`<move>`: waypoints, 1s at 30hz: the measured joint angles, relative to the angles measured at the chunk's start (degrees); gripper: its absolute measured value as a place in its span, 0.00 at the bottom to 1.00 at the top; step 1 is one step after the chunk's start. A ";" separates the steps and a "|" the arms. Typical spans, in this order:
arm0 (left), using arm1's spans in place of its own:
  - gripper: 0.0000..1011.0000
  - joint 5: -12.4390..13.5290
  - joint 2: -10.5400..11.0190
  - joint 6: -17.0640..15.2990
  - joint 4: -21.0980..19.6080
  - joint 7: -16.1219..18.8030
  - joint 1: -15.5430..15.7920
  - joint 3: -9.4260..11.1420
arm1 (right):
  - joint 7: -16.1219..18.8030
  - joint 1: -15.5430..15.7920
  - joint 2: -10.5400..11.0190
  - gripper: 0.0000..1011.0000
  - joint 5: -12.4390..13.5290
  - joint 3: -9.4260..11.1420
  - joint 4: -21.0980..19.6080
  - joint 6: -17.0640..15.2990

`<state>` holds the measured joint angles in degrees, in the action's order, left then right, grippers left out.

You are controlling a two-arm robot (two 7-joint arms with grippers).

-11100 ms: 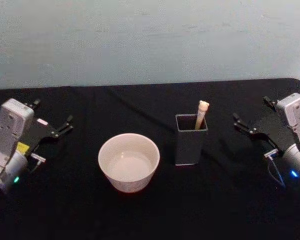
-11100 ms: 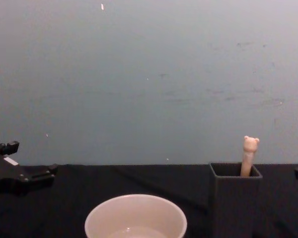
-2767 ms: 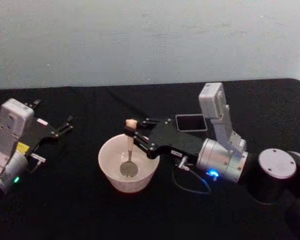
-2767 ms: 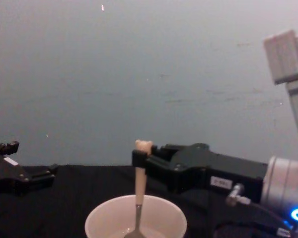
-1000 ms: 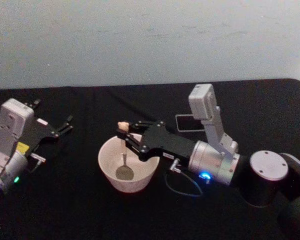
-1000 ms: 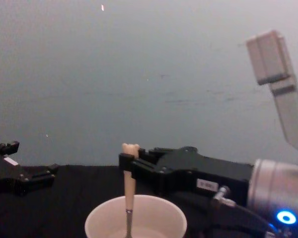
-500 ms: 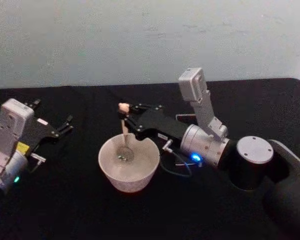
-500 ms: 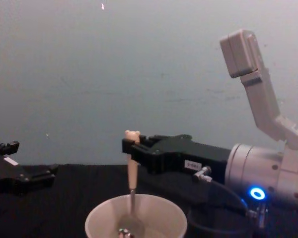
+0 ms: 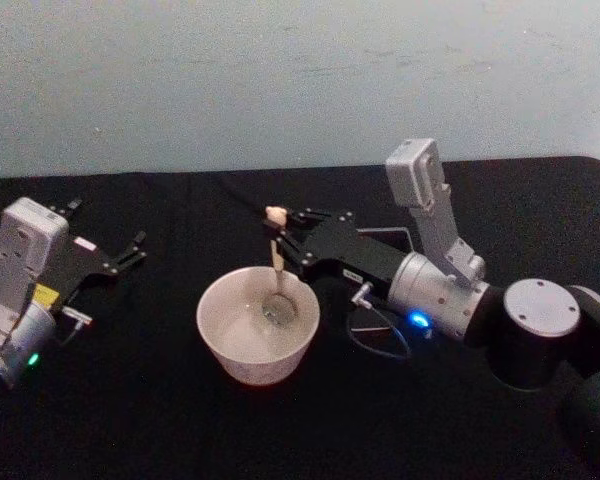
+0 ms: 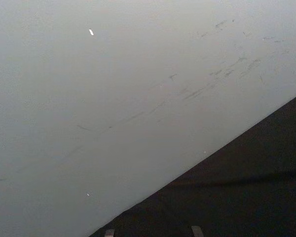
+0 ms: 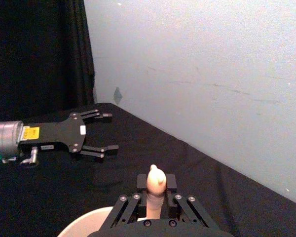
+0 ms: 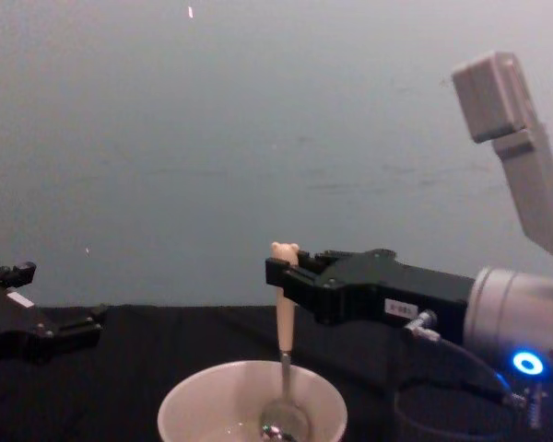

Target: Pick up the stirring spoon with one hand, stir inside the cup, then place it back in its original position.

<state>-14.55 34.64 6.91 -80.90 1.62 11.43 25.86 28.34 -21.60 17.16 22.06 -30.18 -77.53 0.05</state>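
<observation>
Stirring spoon (image 9: 277, 255): upright, tipped slightly, lower end inside the cup (image 9: 220, 290). Bear-head top stands just above the right gripper (image 9: 283, 238). The pale handle is clamped between the fingers just under the head. The rest of the handle and the grey metal stem hang down below the jaws.

Chest view: spoon (image 12: 284, 322) runs straight down from the right gripper (image 12: 278, 273) into the cup (image 12: 194, 414). The spoon's bowl sits low against the inside, toward the cup's 2 o'clock as the head camera sees it.

Right wrist view: bear head (image 11: 156, 180) pokes up between the two fingers of the right gripper (image 11: 156, 200), pinched on both sides. A sliver of the cup's rim (image 11: 84, 224) shows below.

Right arm reaches in from the cup's 3–4 o'clock, with a blue light on its silver segment.

Left gripper (image 9: 107, 222): parked at the cup's 9 o'clock, well apart, fingers spread and holding nothing. It looks the same in the chest view (image 12: 55, 293) and from the right wrist camera (image 11: 108, 132).

Surface: table (image 9: 280, 430) under black cloth, with the cup near the middle. A thin edge of a dark holder (image 9: 398, 230) shows behind the right arm at the cup's 2 o'clock, mostly hidden.

Room: plain pale blue-grey wall (image 9: 280, 80) at 12 o'clock, lightly scuffed. A dark curtain (image 11: 39, 49) hangs beside it in the right wrist view.
</observation>
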 joint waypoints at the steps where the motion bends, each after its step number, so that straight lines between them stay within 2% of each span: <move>1: 0.99 0.00 0.00 0.00 0.00 0.00 0.00 0.00 | 0.05 0.31 0.26 0.21 0.02 0.10 -0.49 -0.10; 10: 0.99 0.00 0.00 0.00 0.00 0.00 0.00 0.00 | 1.72 4.04 2.88 0.21 2.33 0.69 -6.49 -1.25; 16: 0.99 0.00 0.00 0.00 0.00 0.00 0.00 0.00 | 2.42 4.87 3.14 0.21 3.26 -0.12 -7.62 -1.60; 23: 0.99 0.00 0.00 0.00 0.00 0.00 0.00 0.00 | 2.95 4.07 2.20 0.21 3.78 -1.60 -6.41 -1.84; 30: 0.99 0.00 0.00 0.00 0.00 0.00 0.00 0.00 | 3.10 1.61 0.06 0.21 3.63 -3.10 -2.46 -1.90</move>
<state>-14.55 34.65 6.91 -80.90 1.62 11.43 25.86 31.45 -19.99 17.22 25.68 -33.27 -79.99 -1.85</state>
